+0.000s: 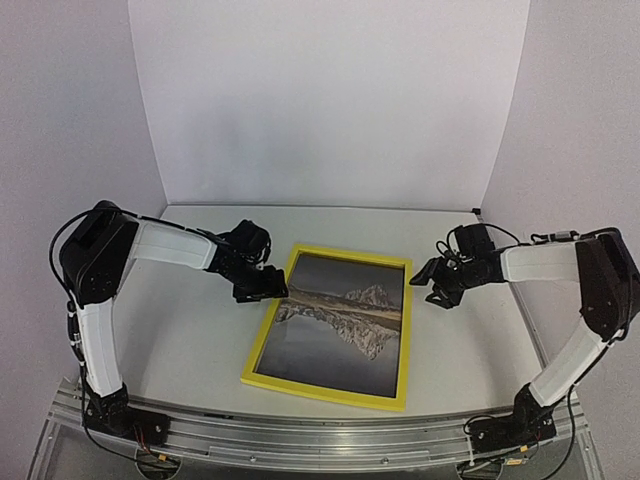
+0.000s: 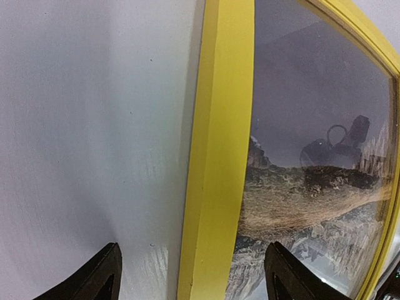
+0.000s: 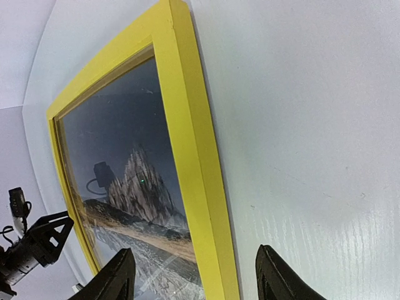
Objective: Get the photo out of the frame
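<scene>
Lying flat on the white table (image 1: 190, 330) in the top view, the yellow frame (image 1: 325, 392) holds the photo (image 1: 340, 320), with the left gripper (image 1: 272, 287) at its left bar and the right gripper (image 1: 432, 288) beside its right bar. Left wrist view: jaws apart, straddling the left bar. Right wrist view: jaws likewise apart, not yet astride the right bar.

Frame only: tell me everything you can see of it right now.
The frame is a thin, bright yellow rectangle that looks like painted wood. It lies flat and face up, slightly askew, on the white table. The photo sits inside it under a reflective front. The open left pincer straddles its left rail and the open right pincer is just outside its right rail. Whether either touches it cannot be told.
</scene>
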You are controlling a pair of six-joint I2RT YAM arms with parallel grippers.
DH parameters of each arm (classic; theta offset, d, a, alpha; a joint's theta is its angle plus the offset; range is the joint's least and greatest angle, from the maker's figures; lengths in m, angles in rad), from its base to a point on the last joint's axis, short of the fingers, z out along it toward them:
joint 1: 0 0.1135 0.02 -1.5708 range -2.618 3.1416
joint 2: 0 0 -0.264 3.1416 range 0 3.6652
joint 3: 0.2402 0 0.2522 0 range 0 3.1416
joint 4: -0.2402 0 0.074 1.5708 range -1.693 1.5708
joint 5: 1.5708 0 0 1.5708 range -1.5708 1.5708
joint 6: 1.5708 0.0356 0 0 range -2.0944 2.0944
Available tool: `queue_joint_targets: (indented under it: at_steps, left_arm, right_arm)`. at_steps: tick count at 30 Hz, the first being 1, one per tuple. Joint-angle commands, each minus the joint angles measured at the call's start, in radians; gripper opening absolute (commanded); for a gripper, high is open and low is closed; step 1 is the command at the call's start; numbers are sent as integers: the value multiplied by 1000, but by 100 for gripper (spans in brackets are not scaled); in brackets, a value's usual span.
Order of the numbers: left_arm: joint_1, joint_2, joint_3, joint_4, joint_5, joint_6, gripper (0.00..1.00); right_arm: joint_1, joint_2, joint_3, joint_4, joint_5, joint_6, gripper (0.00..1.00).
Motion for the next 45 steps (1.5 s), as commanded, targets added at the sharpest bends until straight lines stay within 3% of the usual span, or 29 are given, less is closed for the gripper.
queue_joint_targets:
  at_steps: [1,7,12,18,26,33,45]
  left_arm:
    - [-25,42,29,-133,-107,6,72]
    - [-53,46,29,-151,-129,-3,57]
    - [-67,50,40,-177,-172,-14,40]
    - [-83,32,43,-186,-188,-14,27]
    - [-102,3,79,-223,-217,-9,2]
    - [-109,-82,99,-253,-246,-16,0]
    - [-109,-176,104,-324,-365,-23,0]
  right_arm:
    - [56,-15,40,-149,106,-47,62]
    - [160,50,98,-184,192,-61,60]
    - [224,127,166,-249,276,-86,46]
    - [252,172,204,-318,357,-96,43]
    - [296,143,283,-370,411,-138,9]
    - [317,83,355,-416,419,-162,0]
    - [332,89,451,-405,202,-162,0]
